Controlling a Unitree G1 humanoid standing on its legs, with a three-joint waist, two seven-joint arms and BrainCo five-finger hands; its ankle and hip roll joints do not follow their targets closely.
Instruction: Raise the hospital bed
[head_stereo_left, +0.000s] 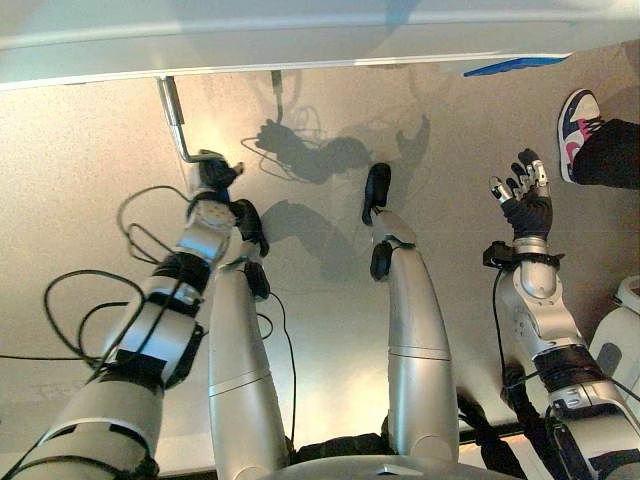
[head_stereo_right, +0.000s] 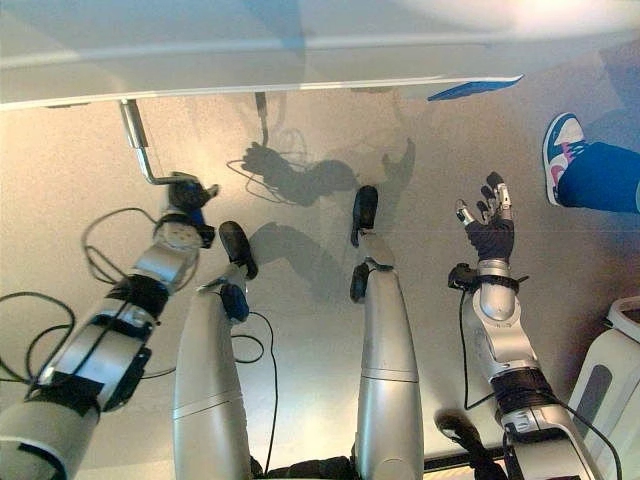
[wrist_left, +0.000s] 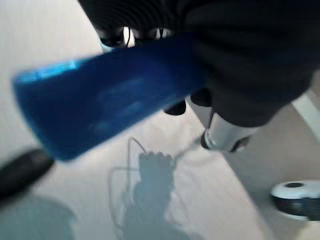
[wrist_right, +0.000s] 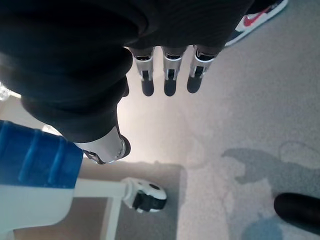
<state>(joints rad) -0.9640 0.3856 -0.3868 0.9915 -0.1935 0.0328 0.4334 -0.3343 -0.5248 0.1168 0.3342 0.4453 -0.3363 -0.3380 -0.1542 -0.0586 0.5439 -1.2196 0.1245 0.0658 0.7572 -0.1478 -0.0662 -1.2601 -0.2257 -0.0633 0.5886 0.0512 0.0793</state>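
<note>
Fingers of the left hand (head_stereo_left: 213, 176) are clenched round the blue grip of the crank handle (wrist_left: 107, 102). The left wrist view shows that grip running across the palm, with the dark tips curled over its far edge and the thumb tucked beneath.

From the grip, a bent metal crank rod (head_stereo_left: 172, 112) leads up and away to the underside of the hospital bed (head_stereo_left: 300, 40), whose pale edge spans the top of both eye views. The rod stands roughly upright and kinks sideways at its lower end, so the grip's long axis lies offset from it and roughly parallel, and any turn of the hand will, I judge, swing the grip in a circle about the rod's line into the bed frame. That is what the coming move depends on: the left hand is already on the crank, directly below the bed's edge, with the left arm reaching in from the lower left.

The right hand (head_stereo_left: 525, 200) is well apart, out to the right over the bare floor (head_stereo_left: 330, 320), with its fingers spread and relaxed and nothing in them. It is plainly the farther hand and looks idle.

The grip itself is a smooth, stubby blue cylinder, the rod thin and silver. A bed castor (wrist_right: 146, 196) on a white leg shows near the right hand, and a person's shoe (head_stereo_left: 577, 125) stands at the far right.
</note>
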